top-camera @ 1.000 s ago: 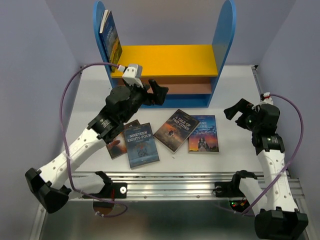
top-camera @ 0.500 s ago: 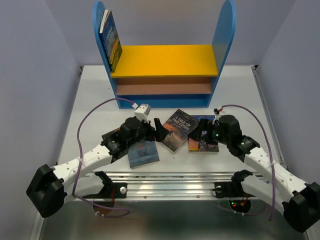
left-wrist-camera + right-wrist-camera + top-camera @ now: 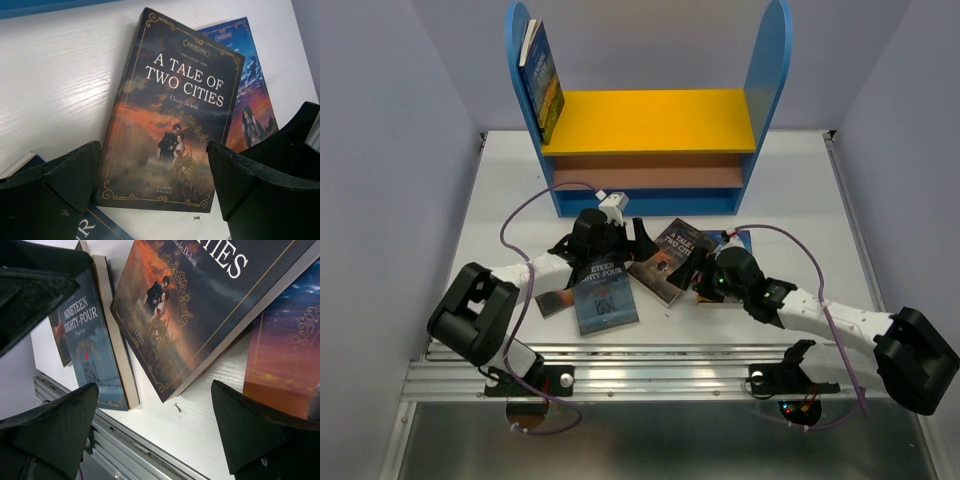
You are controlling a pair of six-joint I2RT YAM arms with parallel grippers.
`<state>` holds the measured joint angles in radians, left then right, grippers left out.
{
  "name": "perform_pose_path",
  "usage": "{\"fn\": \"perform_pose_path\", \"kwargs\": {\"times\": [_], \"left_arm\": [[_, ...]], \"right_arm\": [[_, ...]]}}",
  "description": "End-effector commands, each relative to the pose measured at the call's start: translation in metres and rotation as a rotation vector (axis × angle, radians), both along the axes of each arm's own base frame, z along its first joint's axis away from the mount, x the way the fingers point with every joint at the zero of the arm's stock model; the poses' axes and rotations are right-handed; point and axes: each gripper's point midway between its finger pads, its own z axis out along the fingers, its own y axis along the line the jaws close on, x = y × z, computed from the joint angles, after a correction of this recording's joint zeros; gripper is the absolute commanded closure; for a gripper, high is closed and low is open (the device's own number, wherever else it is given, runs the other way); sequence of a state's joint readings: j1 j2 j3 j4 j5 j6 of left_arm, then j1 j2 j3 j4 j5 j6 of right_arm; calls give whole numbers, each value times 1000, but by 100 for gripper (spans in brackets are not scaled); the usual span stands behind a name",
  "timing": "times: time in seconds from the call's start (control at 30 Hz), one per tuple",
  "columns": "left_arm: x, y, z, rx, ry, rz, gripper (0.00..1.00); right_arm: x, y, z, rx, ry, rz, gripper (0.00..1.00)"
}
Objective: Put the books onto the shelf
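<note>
The shelf (image 3: pixel 650 108) stands at the back, with one blue book (image 3: pixel 542 75) leaning on its left panel. Several books lie flat on the table. The dark "A Tale of Two Cities" (image 3: pixel 670 258) (image 3: pixel 175 100) (image 3: pixel 200 300) is in the middle. "Nineteen Eighty-Four" (image 3: pixel 605 297) (image 3: pixel 87 350) lies to its left over a brown book (image 3: pixel 552 298). A blue-orange book (image 3: pixel 252 100) (image 3: pixel 290 355) lies partly under its right edge. My left gripper (image 3: pixel 640 240) (image 3: pixel 153 147) is open just above the dark book's left edge. My right gripper (image 3: pixel 703 268) (image 3: pixel 155 390) is open, low over that book's near corner.
The metal rail (image 3: pixel 670 360) runs along the white table's (image 3: pixel 800 200) near edge, close below the books. The two grippers face each other over the same book, a hand's width apart. Purple cables loop above both arms.
The left arm came down from the shelf front to the dark book. The right arm swung in from the table's right side to the same book. Both stayed open.
</note>
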<state>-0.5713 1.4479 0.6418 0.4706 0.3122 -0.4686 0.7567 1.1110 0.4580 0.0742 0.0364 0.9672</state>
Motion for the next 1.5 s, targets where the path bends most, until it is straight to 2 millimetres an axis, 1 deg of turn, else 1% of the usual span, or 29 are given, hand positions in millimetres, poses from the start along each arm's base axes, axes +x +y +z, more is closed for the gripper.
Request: {"fn": "perform_pose_path", "kwargs": {"times": [0.0, 0.07, 0.1, 0.17, 0.2, 0.23, 0.33, 0.47, 0.53, 0.57, 0.6, 0.67, 0.73, 0.77, 0.8, 0.83, 0.87, 1.0, 1.03, 1.1, 1.13, 1.17, 1.2, 1.27, 1.3, 1.33, 1.4, 1.43, 1.47], "left_arm": [[5, -27, 30, -82, -93, -143, 1], [12, -27, 23, -61, -92, -128, 1], [15, -28, 11, -45, -67, -124, 1], [18, -31, 5, -37, -56, -138, 1], [19, -33, -1, -31, -41, -139, 1], [22, -34, -12, -18, -20, -137, 1], [25, -36, -28, 0, 12, -139, 1], [27, -36, -36, 12, 26, -135, 1], [26, -37, -39, 14, 33, -143, 3], [25, -39, -38, 7, 34, -157, 6], [25, -39, -39, 8, 38, -162, 7], [21, -40, -42, 3, 50, -177, 11], [19, -41, -47, 1, 65, -185, 21], [17, -42, -49, -3, 71, -195, 33], [15, -42, -54, 0, 86, -201, 37], [14, -43, -55, -2, 91, -211, 45], [13, -43, -58, -1, 98, -212, 50], [7, -43, -65, -4, 129, -224, 50], [6, -41, -68, 2, 134, -215, 53], [4, -39, -70, 3, 139, -207, 59], [2, -38, -73, 4, 145, -206, 59], [1, -38, -73, 0, 148, -207, 59], [0, -40, -71, -10, 148, -214, 62], [-2, -40, -72, -17, 157, -218, 63], [-4, -41, -72, -21, 157, -221, 65], [-6, -41, -74, -21, 162, -219, 67], [-7, -42, -73, -26, 162, -223, 67], [-9, -43, -72, -26, 161, -227, 67], [-11, -43, -73, -26, 164, -226, 67]], "right_arm": [[21, 7, 9, 79, -41, -130, 0], [18, 9, 5, 89, -31, -141, 0], [21, 7, 4, 104, -28, -175, 0], [22, 6, 4, 105, -33, -190, 0], [23, 6, 3, 104, -31, -197, 0], [24, 7, 2, 98, -31, -200, 0], [22, 12, -4, 103, -3, -196, 0], [19, 13, -17, 104, 41, -237, 0], [20, 12, -18, 111, 42, -265, 0], [24, 8, -20, 100, 39, -296, 0], [26, 7, -20, 102, 44, -313, 0], [26, 6, -22, 96, 58, -345, 0], [30, 2, -27, 95, 61, -391, 0], [33, -1, -28, 93, 60, -415, 0], [33, -3, -35, 84, 82, -442, 0], [35, -4, -36, 79, 83, -458, 0], [35, -4, -39, 79, 92, -466, 0], [42, -7, -44, 64, 75, -498, 0], [42, -8, -45, 56, 70, -502, 0], [43, -10, -44, 56, 52, -498, 0], [46, -5, -34, 86, 11, -472, 0], [46, -5, -33, 91, 6, -468, 0], [47, -2, -26, 110, -30, -443, 1], [48, 0, -18, 126, -64, -418, 2], [49, 3, -8, 146, -111, -383, 2], [49, 5, -3, 157, -130, -369, 3], [49, 6, 5, 180, -159, -353, 3], [49, 10, 16, 199, -202, -322, 4], [49, 11, 20, 206, -218, -312, 7]]}}
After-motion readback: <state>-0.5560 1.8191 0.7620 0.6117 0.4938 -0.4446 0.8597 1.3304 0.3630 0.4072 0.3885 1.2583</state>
